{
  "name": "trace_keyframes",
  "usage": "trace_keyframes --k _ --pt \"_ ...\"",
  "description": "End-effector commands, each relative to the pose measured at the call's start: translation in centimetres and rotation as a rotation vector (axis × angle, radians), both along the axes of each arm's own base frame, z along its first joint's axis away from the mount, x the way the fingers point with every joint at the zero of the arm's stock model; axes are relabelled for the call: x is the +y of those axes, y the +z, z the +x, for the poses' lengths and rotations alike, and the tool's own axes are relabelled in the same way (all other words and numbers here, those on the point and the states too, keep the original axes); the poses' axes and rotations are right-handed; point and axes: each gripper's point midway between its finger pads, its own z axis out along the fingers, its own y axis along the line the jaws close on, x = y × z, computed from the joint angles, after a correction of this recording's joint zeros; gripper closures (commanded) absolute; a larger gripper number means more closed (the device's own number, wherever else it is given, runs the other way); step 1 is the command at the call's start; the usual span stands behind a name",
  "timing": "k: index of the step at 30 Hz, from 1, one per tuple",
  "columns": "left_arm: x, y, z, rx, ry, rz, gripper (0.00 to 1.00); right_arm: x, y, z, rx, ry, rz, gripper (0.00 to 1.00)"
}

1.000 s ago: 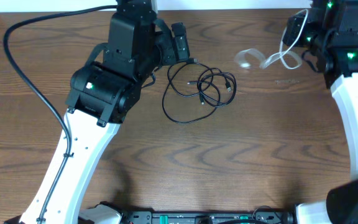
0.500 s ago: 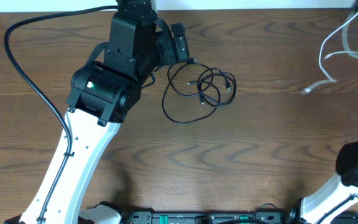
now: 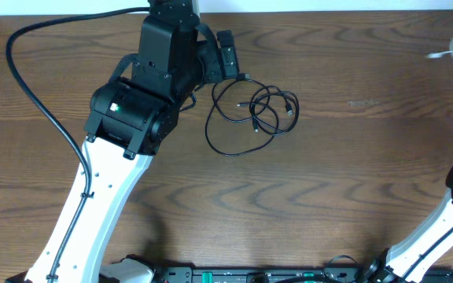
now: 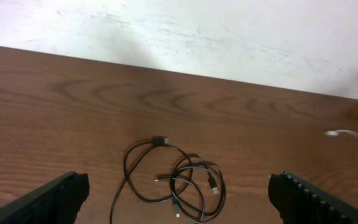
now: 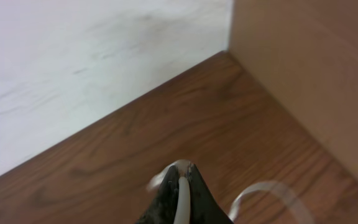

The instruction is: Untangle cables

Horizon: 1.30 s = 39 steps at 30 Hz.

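my right fingers (image 5: 163,204) are clamped on the white cable (image 5: 263,188), held far right of the black cable (image 3: 250,110), i judge to keep them clear. the black cable lies looped on the counter (image 3: 329,196); my left fingers (image 4: 55,198) gape apart high above it.

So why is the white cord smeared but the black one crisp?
Overhead: the white cable is streaked, likely motion blur, while the black cable lies sharp. Right wrist: the right gripper holding it is soft, probably too near the lens.

White arm links (image 3: 101,196), black joint housing (image 3: 144,94), green light (image 3: 117,108)
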Motion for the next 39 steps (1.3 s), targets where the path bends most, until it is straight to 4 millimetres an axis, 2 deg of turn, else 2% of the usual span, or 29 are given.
trace_keyframes --k 1,6,8,13,16,18,21,23,26,31,34,36,39 --pt "0.4 0.6 0.0 -0.015 0.009 0.009 0.03 -2.8 -1.7 -0.5 0.041 -0.071 -0.042 0.99" --pt "0.3 -0.3 0.2 0.013 0.009 0.022 0.03 -5.2 -9.2 -1.1 0.148 -0.103 0.027 0.99" --pt "0.2 -0.5 0.4 0.016 0.009 0.023 0.03 -5.7 -11.6 -1.4 0.179 -0.106 0.061 0.99" --pt "0.0 -1.0 0.7 0.028 0.008 0.024 0.03 -5.5 -16.2 -2.2 0.252 -0.102 0.137 0.99" --pt "0.0 -1.2 0.8 0.031 0.009 0.025 0.03 -4.8 -17.8 -3.3 0.289 -0.157 0.224 0.96" --pt "-0.1 -1.0 0.9 0.025 0.009 0.022 0.03 -3.8 -18.7 -4.4 0.314 -0.215 0.315 0.85" --pt "-0.2 -0.8 1.1 0.015 0.008 0.017 0.03 -2.2 -19.7 -5.4 0.352 -0.250 0.422 0.47" --pt "-0.2 -0.8 1.1 0.015 0.008 0.017 0.03 -1.1 -20.2 -6.2 0.384 -0.262 0.478 0.30" --pt "-0.1 -1.0 1.0 0.022 0.008 0.021 0.03 0.6 -20.2 -7.3 0.432 -0.240 0.546 0.14" --pt "-0.1 -1.0 0.9 0.026 0.008 0.023 0.03 2.5 -18.3 -8.3 0.457 -0.212 0.599 0.09" --pt "-0.1 -1.0 0.9 0.026 0.008 0.023 0.03 4.1 -15.1 -7.1 0.377 -0.080 0.627 0.10" --pt "-0.1 -1.1 0.9 0.029 0.008 0.024 0.02 5.3 -12.0 -6.2 0.299 0.004 0.645 0.10" --pt "0.0 -1.3 0.8 0.036 0.008 0.028 0.03 6.2 -8.0 -6.1 0.228 0.045 0.626 0.10"
